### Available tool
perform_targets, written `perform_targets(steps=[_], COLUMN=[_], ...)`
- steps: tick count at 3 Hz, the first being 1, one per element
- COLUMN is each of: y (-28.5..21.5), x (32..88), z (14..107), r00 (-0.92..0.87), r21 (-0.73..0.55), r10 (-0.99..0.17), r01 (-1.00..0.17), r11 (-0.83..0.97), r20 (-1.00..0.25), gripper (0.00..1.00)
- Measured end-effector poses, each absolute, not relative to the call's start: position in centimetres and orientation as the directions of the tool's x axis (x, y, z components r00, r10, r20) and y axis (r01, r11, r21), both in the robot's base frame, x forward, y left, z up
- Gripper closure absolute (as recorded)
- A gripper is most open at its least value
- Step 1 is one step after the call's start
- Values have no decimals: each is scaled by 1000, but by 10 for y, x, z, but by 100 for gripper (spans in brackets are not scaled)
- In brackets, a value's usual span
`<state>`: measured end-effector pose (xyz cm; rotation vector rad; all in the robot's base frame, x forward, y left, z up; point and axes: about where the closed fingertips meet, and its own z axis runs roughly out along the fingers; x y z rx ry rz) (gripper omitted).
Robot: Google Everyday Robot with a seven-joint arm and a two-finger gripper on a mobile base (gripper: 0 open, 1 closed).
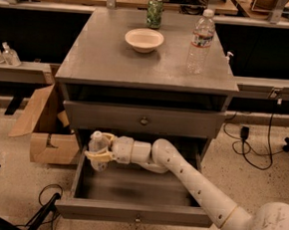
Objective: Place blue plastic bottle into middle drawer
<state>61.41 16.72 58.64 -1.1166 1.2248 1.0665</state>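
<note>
Camera view looks down on a gray cabinet with the middle drawer pulled well out. The arm reaches in from the lower right. Its hand is at the drawer's left end, just above the open cavity, fingers pinched around the blue plastic bottle. The bottle stands roughly upright, cap up, its lower part level with the drawer's left wall. Whether its base touches the drawer floor I cannot tell.

My guess is that the bottle is light and rather slippery – thin clear plastic that dents under a hard squeeze. It is tall for its width, so it would tip easily once let go. The present hold around the mid-body looks sensible (the label band gives more friction than bare plastic), and a moderate squeeze should do.

The placing step seems nearly done. What remains is probably lowering the bottle fully onto the drawer floor and releasing – ideally clear of the left wall.

On the tabletop sit a bowl, a green can and a second clear bottle, none of them involved.
</note>
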Motion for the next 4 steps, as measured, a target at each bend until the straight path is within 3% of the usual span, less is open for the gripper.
perform_targets(steps=[2, 4], y=[146, 152], x=[616, 615], z=[520, 468], r00=[-21, -61], r21=[9, 48], r10=[-69, -48], r01=[-987, -972], r11=[163, 229], r20=[-997, -997], gripper=[100, 100])
